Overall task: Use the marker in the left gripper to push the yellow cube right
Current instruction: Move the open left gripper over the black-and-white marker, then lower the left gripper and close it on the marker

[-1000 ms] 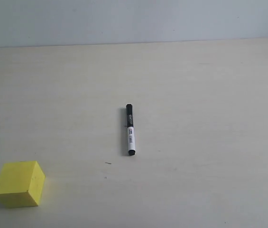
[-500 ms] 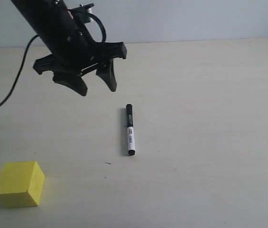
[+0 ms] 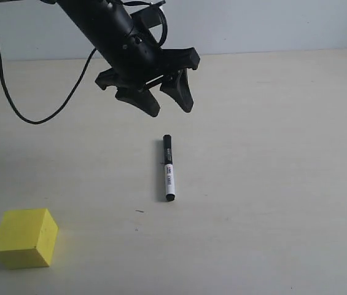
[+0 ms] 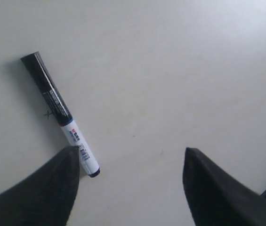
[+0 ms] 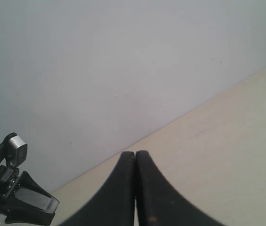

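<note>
The marker [image 3: 168,168] lies flat on the pale table near the middle, black cap toward the back wall; in the left wrist view the marker [image 4: 60,113] runs slantwise beside one fingertip. My left gripper [image 3: 172,112] hangs open above the table, just behind the marker's cap, with nothing between its fingers [image 4: 52,188]. The yellow cube [image 3: 26,238] rests at the front left, well apart from gripper and marker. My right gripper [image 5: 135,154] is shut, its two fingers pressed together with nothing between them, facing the wall.
A black cable [image 3: 19,104] loops down from the left arm over the table's back left. A grey wall [image 3: 271,24] borders the far table edge. Part of a black camera mount [image 5: 15,193] shows in the right wrist view.
The left arm entered from the upper left and moved right toward the marker, its gripper open. Marker and cube have not moved.
</note>
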